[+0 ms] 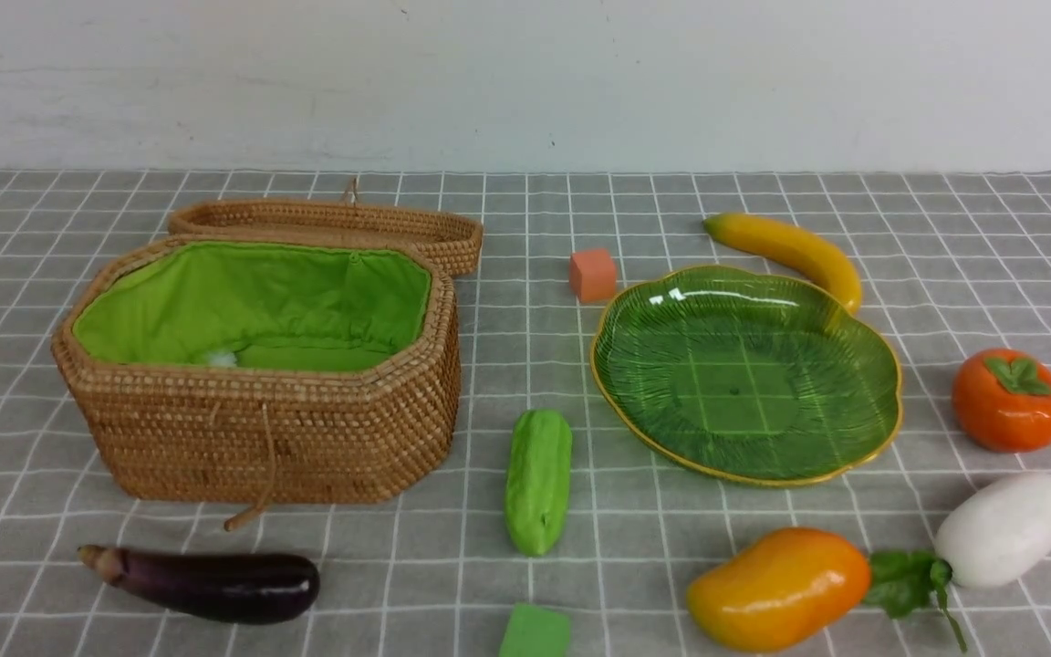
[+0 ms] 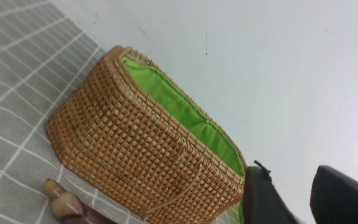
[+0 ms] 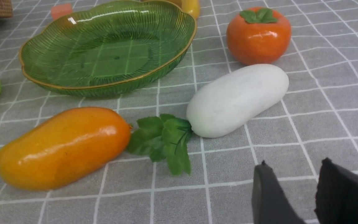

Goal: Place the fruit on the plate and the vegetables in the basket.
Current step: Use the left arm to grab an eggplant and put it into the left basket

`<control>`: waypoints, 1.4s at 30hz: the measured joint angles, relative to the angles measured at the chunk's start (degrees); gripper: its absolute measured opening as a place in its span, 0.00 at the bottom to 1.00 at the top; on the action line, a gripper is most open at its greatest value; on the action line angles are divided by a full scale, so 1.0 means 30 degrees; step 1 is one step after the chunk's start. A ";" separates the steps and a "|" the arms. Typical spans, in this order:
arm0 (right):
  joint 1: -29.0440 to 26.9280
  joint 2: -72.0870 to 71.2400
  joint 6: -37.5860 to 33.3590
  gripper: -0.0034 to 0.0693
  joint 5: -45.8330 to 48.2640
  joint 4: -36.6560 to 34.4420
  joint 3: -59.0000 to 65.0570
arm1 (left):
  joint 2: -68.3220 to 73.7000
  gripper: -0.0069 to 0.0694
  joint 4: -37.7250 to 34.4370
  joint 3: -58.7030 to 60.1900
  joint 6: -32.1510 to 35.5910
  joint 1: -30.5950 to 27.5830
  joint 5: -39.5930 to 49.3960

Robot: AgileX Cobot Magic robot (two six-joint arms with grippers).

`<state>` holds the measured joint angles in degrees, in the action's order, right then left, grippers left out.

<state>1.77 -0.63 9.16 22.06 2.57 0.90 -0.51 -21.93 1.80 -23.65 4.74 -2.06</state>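
Nearest the front camera sits a small matte green cube [image 1: 535, 631], cut off by the frame edge, on a grey cloth [image 1: 33, 274] with a white grid. Left of centre stands the octagonal woven wicker basket [image 1: 261, 438], lined with bright green fabric, its lid [image 1: 334, 224] folded back behind it. To its right lies the plate [image 1: 744, 383], a leaf-shaped dish of ribbed green glass with a yellow rim, bare.

A glossy dark purple eggplant [image 1: 215, 584] lies in front of the basket. The smooth orange-yellow mango [image 1: 776, 589] lies in front of the plate, and the leaves of the matte white radish [image 1: 1009, 527] reach its tip. A curved yellow banana [image 1: 790, 251] lies just behind the plate. The bumpy light green gourd [image 1: 539, 479] lies between basket and plate. A round orange persimmon [image 1: 1007, 401] with a green cap sits to the plate's right. An orange cube [image 1: 592, 275] sits near the plate's far left rim.

The left gripper [image 2: 291, 174] and right gripper [image 3: 294, 168] each show dark fingers parted, holding nothing.
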 joint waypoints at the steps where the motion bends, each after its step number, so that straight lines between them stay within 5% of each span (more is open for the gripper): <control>1: 0.0000 0.0000 0.0000 0.38 -0.0006 0.0053 0.0000 | 0.0000 0.40 -0.0017 0.0000 0.0035 0.0000 0.0120; 5: 0.0000 0.0000 0.0704 0.38 -0.0594 -0.0200 0.0092 | 0.0000 0.35 -0.1155 -0.0068 -0.1342 0.0000 0.0685; 8: 0.0000 0.0000 0.2805 0.38 -0.1784 -0.2546 0.0203 | 0.0000 0.18 -0.1233 -0.1464 -0.1561 0.0000 0.2532; 9: 0.0000 0.0000 0.3841 0.38 -0.3028 -0.3870 0.0203 | 0.0000 0.09 -0.0848 -0.2797 -0.0866 0.0000 0.3694; 14: 0.0000 0.0000 0.5906 0.35 -0.6582 -0.6330 0.0136 | 0.1854 0.07 -0.0132 -0.6599 0.2874 0.0000 0.7515; 18: 0.0078 0.0153 0.6552 0.25 -0.3782 -0.6978 -0.1606 | 0.5402 0.07 0.0019 -0.9007 0.5829 0.0000 1.1383; 22: 0.1563 0.2943 0.1897 0.05 0.4066 -0.6467 -0.7402 | 1.1428 0.07 0.0130 -1.2208 1.1083 0.0000 1.6737; 30: 0.3682 0.8724 -0.7550 0.02 1.4372 -0.7293 -1.6336 | 1.9185 0.07 -0.0054 -1.3892 1.8208 0.0192 1.8130; 38: 0.3792 0.9356 -1.2051 0.03 1.5959 -0.9969 -1.7757 | 2.2401 0.12 0.0406 -1.3979 2.8392 0.3513 1.5418; 42: 0.3792 0.9356 -1.2304 0.03 1.5959 -1.0135 -1.7757 | 2.3160 0.24 0.0406 -1.3995 2.9774 0.3981 1.3287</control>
<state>13.14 27.44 -27.75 69.94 -27.84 -52.37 68.97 -20.71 -40.19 65.67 16.69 37.81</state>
